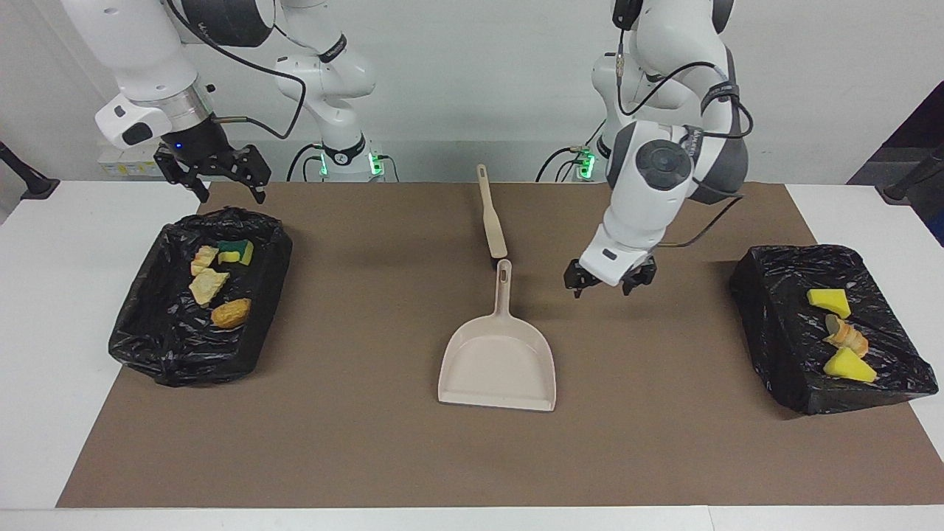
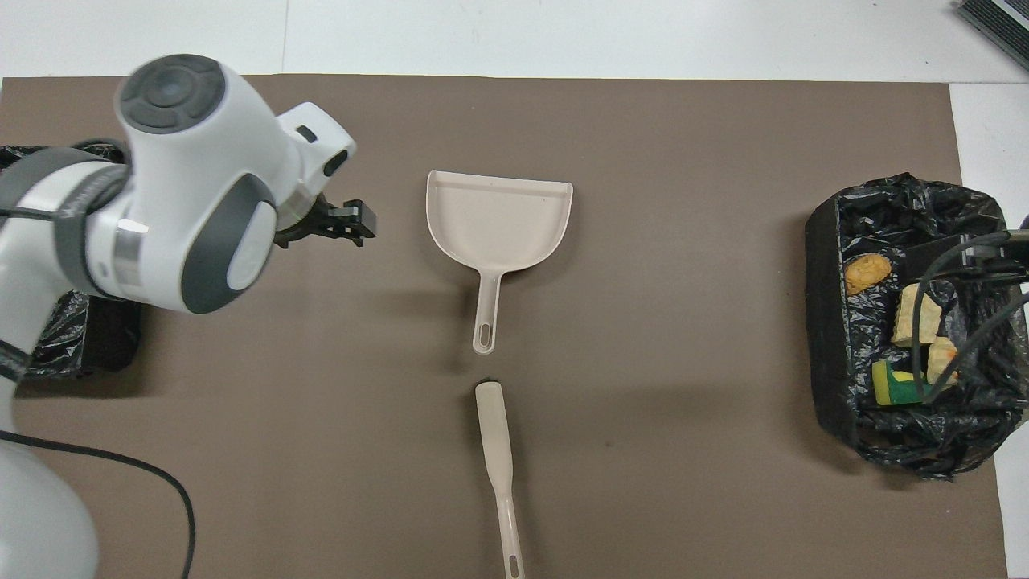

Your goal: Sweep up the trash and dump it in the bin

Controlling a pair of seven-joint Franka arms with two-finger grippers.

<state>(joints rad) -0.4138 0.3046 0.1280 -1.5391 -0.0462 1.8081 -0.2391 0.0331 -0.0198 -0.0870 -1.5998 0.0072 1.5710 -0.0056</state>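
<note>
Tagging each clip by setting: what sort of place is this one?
Probably a robotics lab bench, not a home: two white robot arms mounted at a white table with a brown mat, a dustpan, and two bins lined with black bags holding sponge scraps.

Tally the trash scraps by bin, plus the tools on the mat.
Black-lined bin at the right arm's end: 4 scraps (green-and-yellow scrub sponge, pale bread chunks, golden-brown pastry)
Black-lined bin at the left arm's end: 3 scraps (yellow foam wedges, pastry piece)
Beige plastic dustpan: 1
Beige brush: 1
Total: 7 scraps, 2 tools
</note>
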